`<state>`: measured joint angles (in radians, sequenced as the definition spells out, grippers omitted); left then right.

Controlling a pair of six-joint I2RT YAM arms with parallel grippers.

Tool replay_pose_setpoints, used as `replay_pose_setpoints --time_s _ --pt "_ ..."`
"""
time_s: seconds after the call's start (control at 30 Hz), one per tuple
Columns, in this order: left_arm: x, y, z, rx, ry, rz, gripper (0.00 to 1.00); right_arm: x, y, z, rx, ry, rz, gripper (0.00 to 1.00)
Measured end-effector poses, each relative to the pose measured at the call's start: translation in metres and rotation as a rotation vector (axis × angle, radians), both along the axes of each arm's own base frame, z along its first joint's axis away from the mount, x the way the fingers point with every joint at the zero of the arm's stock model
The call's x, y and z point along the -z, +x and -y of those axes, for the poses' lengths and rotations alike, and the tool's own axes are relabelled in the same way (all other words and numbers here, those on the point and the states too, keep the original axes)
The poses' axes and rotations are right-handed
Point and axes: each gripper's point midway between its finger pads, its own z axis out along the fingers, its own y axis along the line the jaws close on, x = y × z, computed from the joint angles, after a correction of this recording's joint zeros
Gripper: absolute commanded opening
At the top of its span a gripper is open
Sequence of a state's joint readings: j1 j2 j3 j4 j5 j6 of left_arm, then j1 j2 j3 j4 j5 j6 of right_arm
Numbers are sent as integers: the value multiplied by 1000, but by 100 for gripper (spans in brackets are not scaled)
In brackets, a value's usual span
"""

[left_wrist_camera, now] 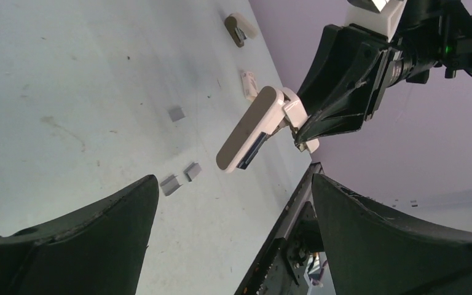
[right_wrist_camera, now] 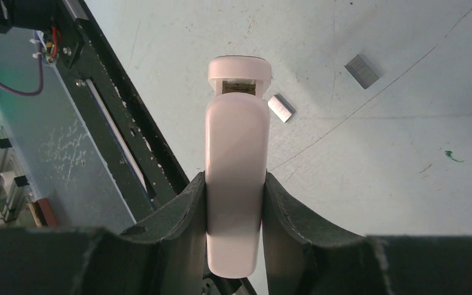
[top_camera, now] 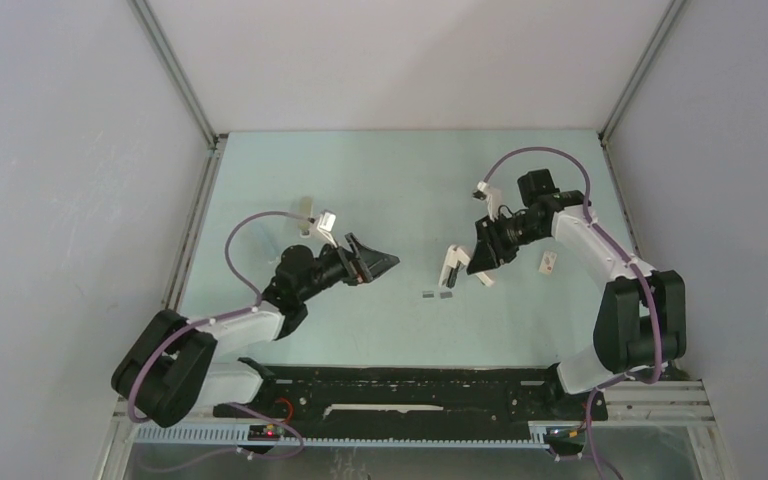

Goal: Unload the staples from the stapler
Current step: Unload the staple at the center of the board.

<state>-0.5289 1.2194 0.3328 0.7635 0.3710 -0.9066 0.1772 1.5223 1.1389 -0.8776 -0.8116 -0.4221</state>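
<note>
Nearest the arm bases: staples (top_camera: pixel 427 295) lie loose on the table (top_camera: pixel 360 330), two strips side by side. The wrist views show a third strip a little apart.

Just behind them: the right gripper (right_wrist_camera: pixel 233 178) pinches the stapler (right_wrist_camera: pixel 235 141) by one of its arms. The stapler is lifted off the table, nose angled down over the strips, and appears hinged open.

Level with it, left: the left gripper (top_camera: pixel 380 262) has its jaws spread wide and holds nothing, pointing at the stapler.

Farther right: a small white box (top_camera: pixel 548 262).

Risks, as I judge them: the grip covers only part of one stapler arm, so a shake or a tug from the left could twist the stapler loose. A low pass could scatter the strips.
</note>
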Motion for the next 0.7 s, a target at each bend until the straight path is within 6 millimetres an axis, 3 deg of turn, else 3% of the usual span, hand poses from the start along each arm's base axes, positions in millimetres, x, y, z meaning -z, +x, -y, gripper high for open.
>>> replay_pose_setpoints --time_s 0.33,0.53,0.7 --pt "11 -3 36 97 -17 -44 100 -14 12 9 67 76 -9 0" --pt "4 0 43 106 -58 -47 100 -25 29 21 120 124 2 0" --pt "2 3 47 107 -99 -64 100 -25 30 21 127 142 -17 0"
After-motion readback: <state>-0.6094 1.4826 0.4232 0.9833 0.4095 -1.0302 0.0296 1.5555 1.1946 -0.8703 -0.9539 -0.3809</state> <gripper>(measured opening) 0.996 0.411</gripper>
